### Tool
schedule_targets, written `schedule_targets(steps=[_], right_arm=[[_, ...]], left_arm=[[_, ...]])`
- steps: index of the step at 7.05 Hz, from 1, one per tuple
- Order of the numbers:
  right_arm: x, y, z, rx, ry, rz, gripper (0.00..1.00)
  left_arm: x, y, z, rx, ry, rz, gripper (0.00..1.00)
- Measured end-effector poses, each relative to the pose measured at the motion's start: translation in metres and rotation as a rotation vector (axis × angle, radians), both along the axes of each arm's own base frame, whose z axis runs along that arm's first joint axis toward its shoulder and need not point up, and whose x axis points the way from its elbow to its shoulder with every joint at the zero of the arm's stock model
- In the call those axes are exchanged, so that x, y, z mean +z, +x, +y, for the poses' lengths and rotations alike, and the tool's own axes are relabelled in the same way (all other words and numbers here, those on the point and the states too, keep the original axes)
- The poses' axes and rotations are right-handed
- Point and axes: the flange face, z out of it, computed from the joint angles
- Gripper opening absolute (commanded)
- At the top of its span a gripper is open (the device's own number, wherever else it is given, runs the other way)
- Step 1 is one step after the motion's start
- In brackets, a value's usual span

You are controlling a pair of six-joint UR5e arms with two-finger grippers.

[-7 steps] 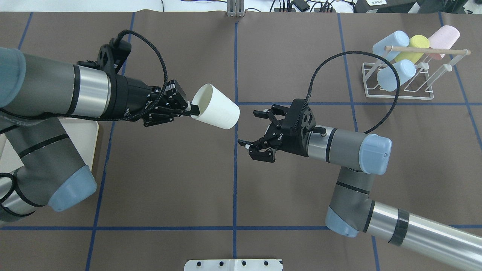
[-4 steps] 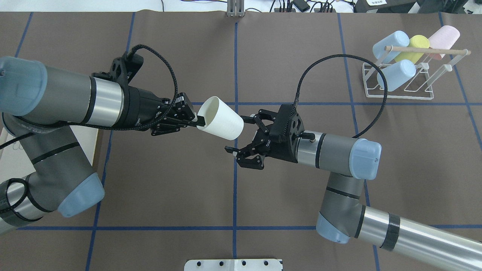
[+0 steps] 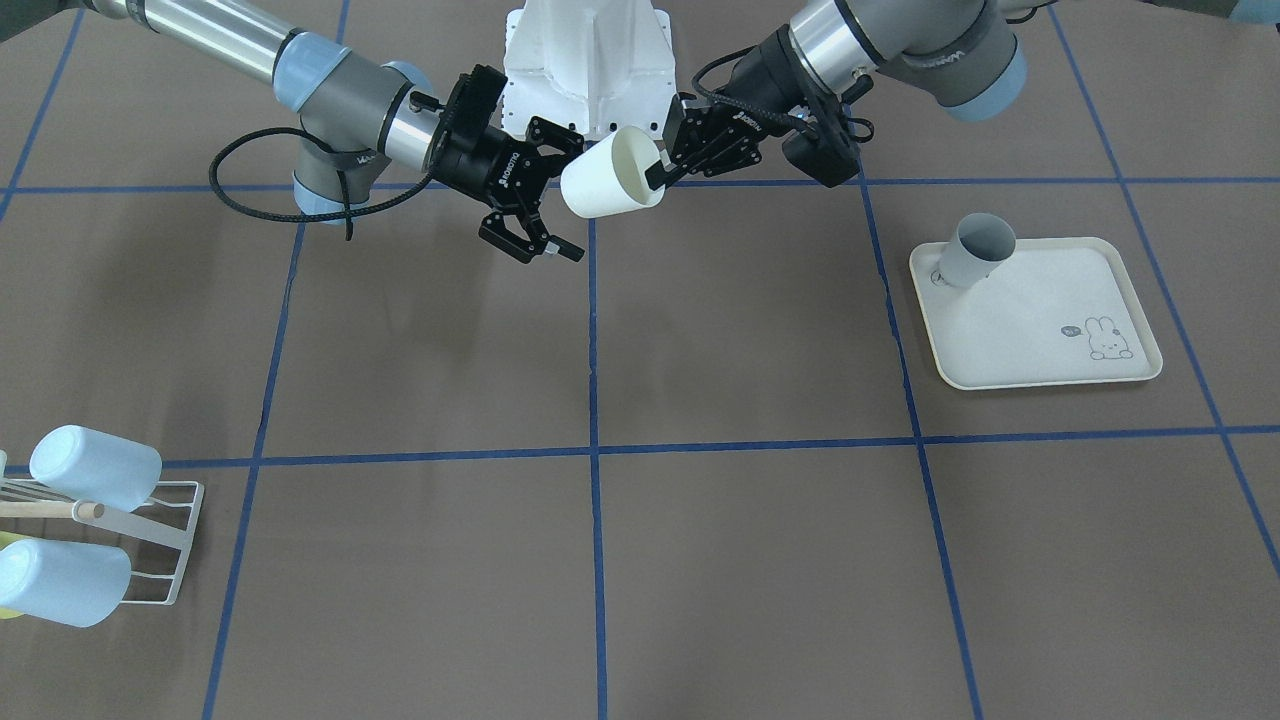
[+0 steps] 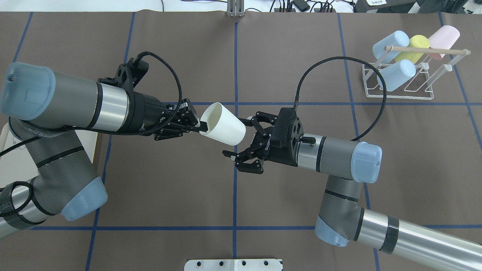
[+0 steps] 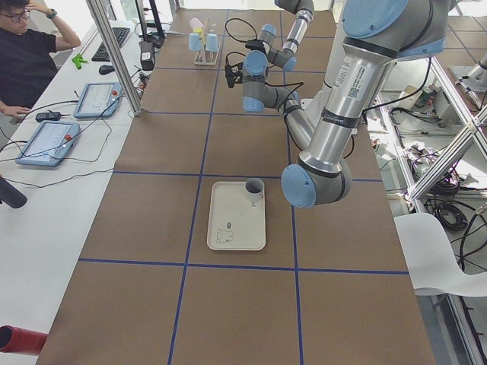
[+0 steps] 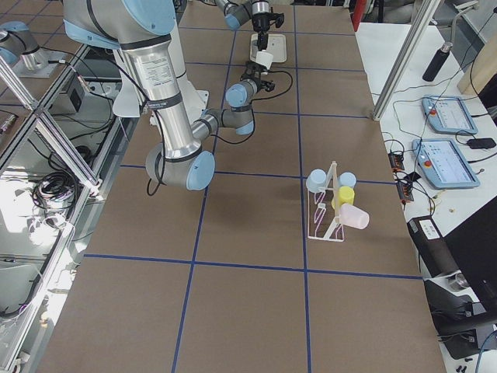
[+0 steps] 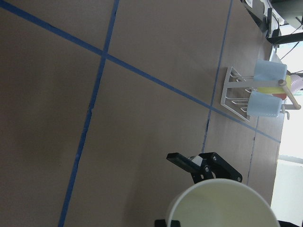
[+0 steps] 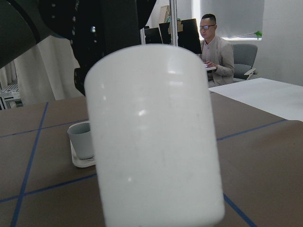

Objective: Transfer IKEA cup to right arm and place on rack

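Observation:
The IKEA cup (image 4: pixel 225 129) is white and lies tilted in mid-air over the table's middle. My left gripper (image 4: pixel 203 128) is shut on its rim, one finger inside the mouth. My right gripper (image 4: pixel 236 137) is open, with its fingers on either side of the cup's closed end; I cannot tell if they touch it. From the front, the cup (image 3: pixel 610 175) hangs between the left gripper (image 3: pixel 655 175) and the right gripper (image 3: pixel 578 200). The cup (image 8: pixel 156 137) fills the right wrist view. The white wire rack (image 4: pixel 399 94) stands at the far right, holding blue, yellow and pink cups.
A cream rabbit-print tray (image 3: pixel 1040 330) with a grey cup (image 3: pixel 975 250) on it sits on the robot's left side. A person sits at the desk beyond the table's left end. The white base plate (image 4: pixel 233 264) is at the near edge.
My left arm has carried the cup rightward and a little nearer. My right gripper has moved left, so its open fingers now flank the cup's closed end.

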Motion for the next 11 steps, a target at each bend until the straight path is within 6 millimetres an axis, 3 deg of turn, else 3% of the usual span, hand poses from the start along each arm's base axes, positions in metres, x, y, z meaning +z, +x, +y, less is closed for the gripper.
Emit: schedule_targets(steps=[7, 11], right_arm=[[-0.005, 0.001, 0.003, 0.030, 0.084, 0.012, 0.98], [-0.006, 0.000, 0.004, 0.028, 0.086, 0.011, 0.83]], left_arm=[[0.010, 0.018, 0.003, 0.022, -0.014, -0.022, 0.00], [0.007, 0.023, 0.006, 0.032, -0.012, -0.018, 0.00]])
